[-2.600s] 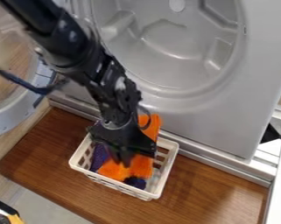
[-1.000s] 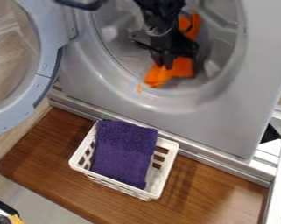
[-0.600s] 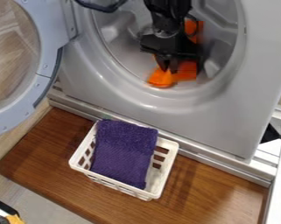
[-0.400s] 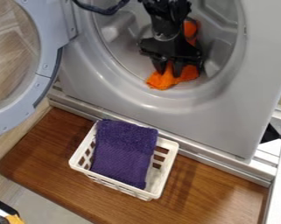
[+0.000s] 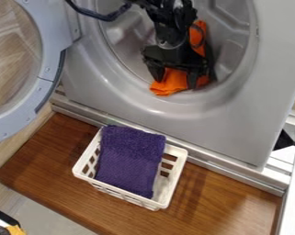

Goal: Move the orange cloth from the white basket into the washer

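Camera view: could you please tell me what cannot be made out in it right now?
Camera view:
- Middle of the orange cloth: hidden by the hand in front.
- Most of the floor of the white basket: covered by the purple cloth.
- Rest of the washer door: cut off by the left edge.
- Black-and-yellow object: cut off at the lower left corner.

Looks like a home laundry spot, going by the washer (image 5: 232, 124), round door (image 5: 11, 64) and white basket (image 5: 176, 173).

Blk arm (image 5: 168, 23) from top edge; gripper (image 5: 174, 81) pointing dn, fingers (image 5: 156, 72) apart.
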Controlling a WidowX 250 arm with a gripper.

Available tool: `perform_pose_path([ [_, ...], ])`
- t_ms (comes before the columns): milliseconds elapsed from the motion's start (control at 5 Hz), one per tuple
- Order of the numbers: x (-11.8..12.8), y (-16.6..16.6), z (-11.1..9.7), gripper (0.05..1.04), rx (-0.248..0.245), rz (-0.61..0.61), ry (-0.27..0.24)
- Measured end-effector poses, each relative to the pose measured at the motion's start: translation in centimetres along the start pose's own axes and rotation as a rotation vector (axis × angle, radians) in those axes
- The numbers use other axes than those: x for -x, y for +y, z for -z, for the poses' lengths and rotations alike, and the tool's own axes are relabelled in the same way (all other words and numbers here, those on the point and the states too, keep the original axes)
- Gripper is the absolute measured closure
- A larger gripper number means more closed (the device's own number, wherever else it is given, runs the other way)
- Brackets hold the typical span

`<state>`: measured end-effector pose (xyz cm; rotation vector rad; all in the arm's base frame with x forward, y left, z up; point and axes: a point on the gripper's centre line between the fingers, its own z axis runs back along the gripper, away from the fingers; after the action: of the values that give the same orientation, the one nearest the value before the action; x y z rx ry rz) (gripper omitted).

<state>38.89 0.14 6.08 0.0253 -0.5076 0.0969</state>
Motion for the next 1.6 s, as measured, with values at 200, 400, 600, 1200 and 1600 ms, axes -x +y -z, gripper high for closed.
perform_pose_path([
  [200, -0.1, -0.1, -0.4, 0.081, 0.005, 0.005, 0.001],
  [400, -0.2, -0.2, -1.6, 0.084, 0.018, 0.013, 0.002],
  [600, 0.4, -0.4, -2.9, 0.084, 0.031, 0.065, 0.122],
  [1200, 8.1, 0.3, -6.4, 0.084, 0.027, 0.012, 0.33],
  [1600, 13.0, 2.2, -4.3, 0.084, -0.022, 0.015, 0.447],
])
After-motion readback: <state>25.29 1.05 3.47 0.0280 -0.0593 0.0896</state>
